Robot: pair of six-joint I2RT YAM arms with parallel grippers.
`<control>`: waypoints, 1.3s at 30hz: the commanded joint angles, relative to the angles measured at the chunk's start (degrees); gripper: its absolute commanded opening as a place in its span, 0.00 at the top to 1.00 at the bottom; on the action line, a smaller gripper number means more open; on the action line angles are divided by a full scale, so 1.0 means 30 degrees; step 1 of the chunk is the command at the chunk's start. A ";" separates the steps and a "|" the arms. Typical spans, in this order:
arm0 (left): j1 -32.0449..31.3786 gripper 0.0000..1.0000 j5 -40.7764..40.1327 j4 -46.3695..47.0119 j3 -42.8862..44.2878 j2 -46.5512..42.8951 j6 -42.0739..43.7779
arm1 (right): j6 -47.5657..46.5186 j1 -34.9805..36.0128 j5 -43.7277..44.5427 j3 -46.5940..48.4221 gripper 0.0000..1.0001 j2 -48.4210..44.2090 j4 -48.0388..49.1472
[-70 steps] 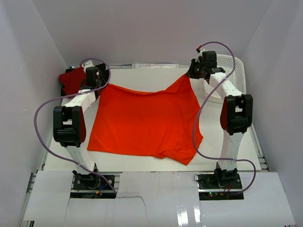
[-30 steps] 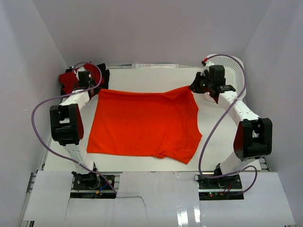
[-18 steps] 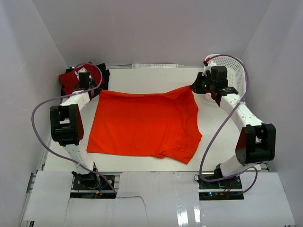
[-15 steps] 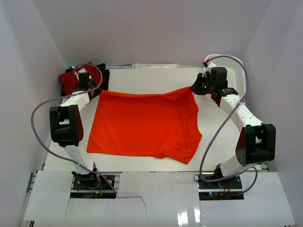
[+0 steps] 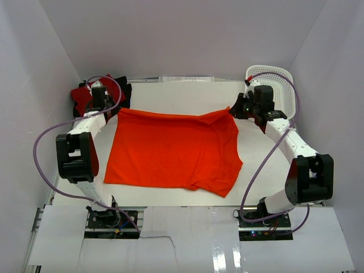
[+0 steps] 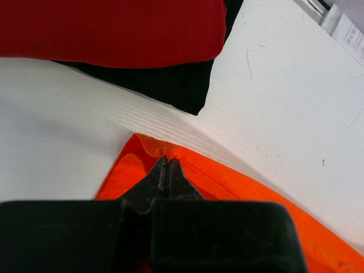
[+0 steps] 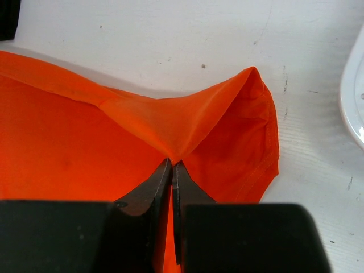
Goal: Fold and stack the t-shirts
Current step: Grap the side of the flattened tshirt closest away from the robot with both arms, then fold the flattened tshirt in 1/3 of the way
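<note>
Two sets of fingers held the orange t-shirt [image 5: 173, 151] by its far edge, one at each far corner. The left fingers [image 6: 161, 175] were pressed together on the far left corner, where the cloth curled up in a small fold around their tips. The right fingers [image 7: 163, 177] were clamped on the far right corner. There the cloth rose to them in a tented ridge, and a hemmed edge lay just to the right of the tips. The rest of the shirt lay spread nearly flat across the middle of the white bench [image 5: 182, 94], a little rumpled at its near right corner. At the far left corner of the bench a folded red t-shirt [image 5: 85, 98] lay on top of a black t-shirt [image 6: 170, 85], just beyond the left fingers and apart from the orange cloth. A white perforated basket [image 5: 280, 85] sat at the far right corner, just beyond the right arm.
</note>
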 commanded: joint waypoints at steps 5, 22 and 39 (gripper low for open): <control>0.0047 1.00 -0.0325 -0.0173 -0.0341 -0.1920 0.0260 | 0.0013 0.0014 0.0105 -0.0250 0.92 -0.1077 0.0626; 0.0047 1.00 -0.0119 -0.0232 -0.1395 -0.2184 -0.0179 | 0.0189 0.0512 0.0279 -0.2153 0.92 -0.2834 0.0655; 0.0047 1.00 -0.0647 -0.0759 -0.1982 -0.2653 -0.0179 | 0.0482 0.1948 0.1422 -0.4350 0.92 -0.4329 0.0567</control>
